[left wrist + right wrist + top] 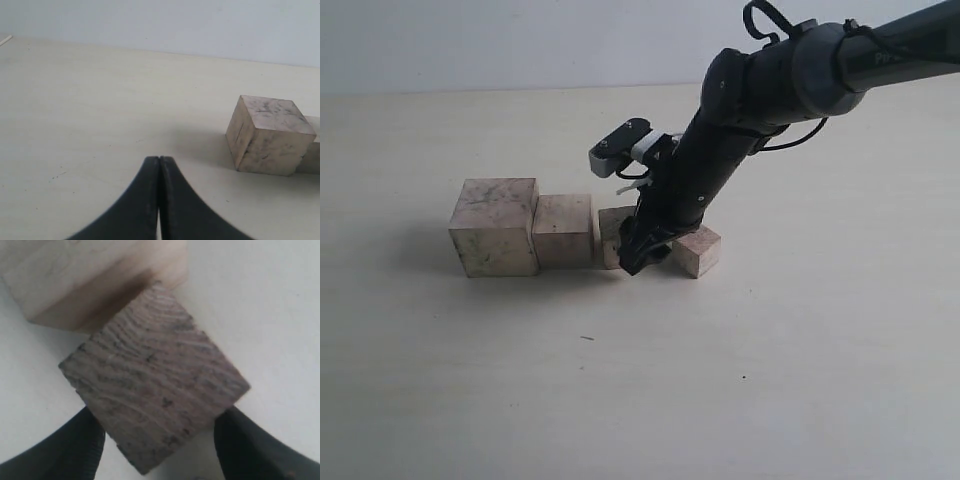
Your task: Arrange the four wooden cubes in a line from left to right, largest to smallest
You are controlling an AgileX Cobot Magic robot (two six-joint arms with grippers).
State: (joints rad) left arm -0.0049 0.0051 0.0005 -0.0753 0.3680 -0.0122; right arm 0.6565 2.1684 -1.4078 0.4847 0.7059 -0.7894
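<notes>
We can count all four wooden cubes on the tabletop (800, 380) only in the exterior view. The largest cube (495, 227) is at the 9 o'clock end of the row, and the second cube (563, 231) touches it at its 3 o'clock. The third cube (610, 235) is just beside that, and the smallest cube (700, 252) sits farther toward 3 o'clock, turned out of line.

The right gripper (645, 255) comes down over these last two, hiding the third cube's 3 o'clock side and any gap there. The right wrist view shows its fingers (75, 450), which are spread to either side of a dark-grained cube (155, 385) whose corner meets a paler cube (85, 275). That cube covers the fingertips, so we cannot tell whether it is squeezed, nor which of the four it is.

The left gripper (159, 200) appears only in the left wrist view, clenched on nothing. The largest cube lies ahead of it, and a sliver of the second cube is cut off at the frame edge.
</notes>
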